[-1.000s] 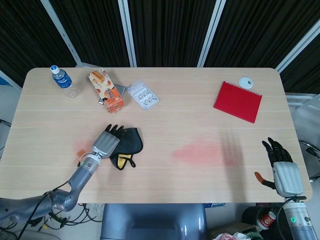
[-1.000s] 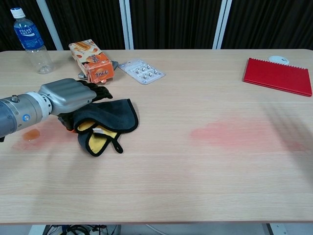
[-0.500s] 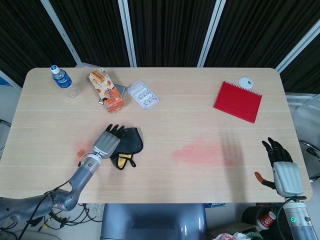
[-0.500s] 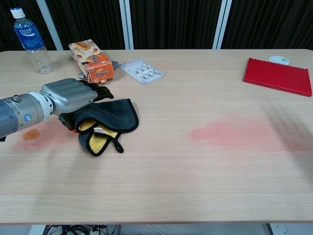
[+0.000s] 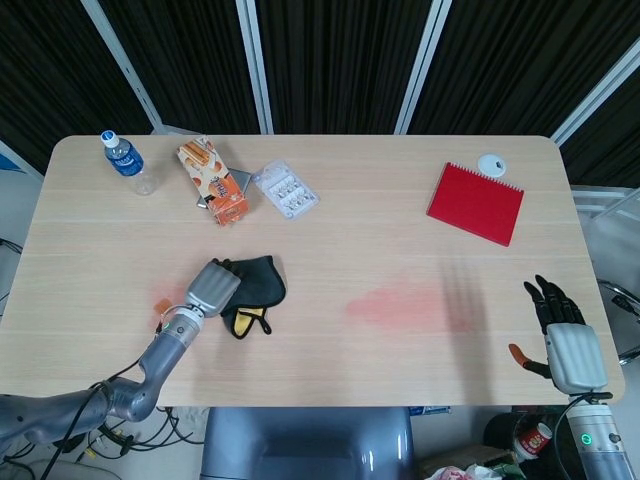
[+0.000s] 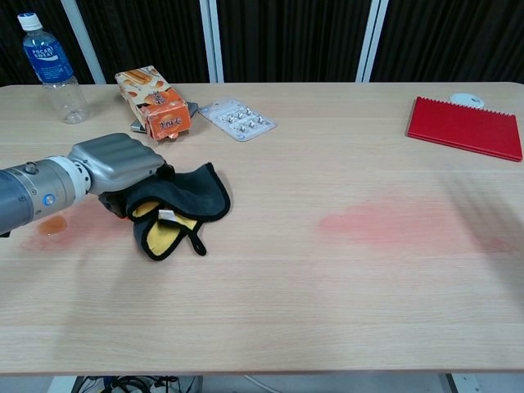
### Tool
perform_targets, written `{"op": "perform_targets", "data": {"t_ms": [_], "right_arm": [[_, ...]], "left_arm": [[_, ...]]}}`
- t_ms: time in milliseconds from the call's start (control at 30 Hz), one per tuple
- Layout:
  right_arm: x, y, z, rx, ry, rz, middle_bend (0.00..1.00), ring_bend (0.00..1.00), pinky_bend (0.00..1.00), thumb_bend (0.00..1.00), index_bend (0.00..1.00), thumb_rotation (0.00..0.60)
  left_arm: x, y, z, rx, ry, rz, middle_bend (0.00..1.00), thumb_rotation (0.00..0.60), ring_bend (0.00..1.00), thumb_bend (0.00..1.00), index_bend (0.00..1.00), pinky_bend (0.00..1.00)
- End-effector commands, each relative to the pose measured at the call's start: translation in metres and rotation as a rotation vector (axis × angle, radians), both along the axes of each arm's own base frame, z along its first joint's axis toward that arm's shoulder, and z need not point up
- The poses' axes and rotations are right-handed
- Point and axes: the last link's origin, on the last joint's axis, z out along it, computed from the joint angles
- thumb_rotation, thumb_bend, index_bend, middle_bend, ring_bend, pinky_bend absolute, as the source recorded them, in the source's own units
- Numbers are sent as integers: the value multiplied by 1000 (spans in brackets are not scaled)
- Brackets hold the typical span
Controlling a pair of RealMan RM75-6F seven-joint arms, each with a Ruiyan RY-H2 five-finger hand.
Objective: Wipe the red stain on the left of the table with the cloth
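Head view: the left hand (image 5: pixel 212 286) has its fingers curled into the cloth (image 5: pixel 252 282), lower left of centre; the right hand (image 5: pixel 568 345) hangs spread and empty, lower right.

Chest view: the red stain (image 6: pixel 61 228) lies left of the cloth; dragging leftward with a firm grasp should cover it, with open tabletop before the table (image 6: pixel 270 327) edge.
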Motion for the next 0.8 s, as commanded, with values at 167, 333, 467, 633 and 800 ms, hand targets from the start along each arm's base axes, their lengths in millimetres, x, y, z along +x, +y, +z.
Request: {"op": "perform_targets", "data": {"t_ms": [167,333,467,633,800], "right_arm": [[0,0,0,2,-1,-1,0,0,136,156,0,600],[0,0,-1,2,-2,-2,0,0,136,157,0,600],[0,0,-1,5,0,-1,0,0,136,157,0,600],[1,1,-1,4,0,1,0,0,136,156,0,600],[1,1,-2,3,1,0,0,0,136,157,0,600]], "left_arm": [[-6,0,1,15,1,-14,625,600,534,472,627,622],[-13,-1,7,13,5,-21,652,600,560,480,657,640],[-20,-6,13,0,12,-32,659,600,565,480,662,643],[-32,-18,20,-23,18,-45,663,600,566,480,668,643],[-46,-30,26,-44,25,-42,664,600,568,480,671,643]]}}
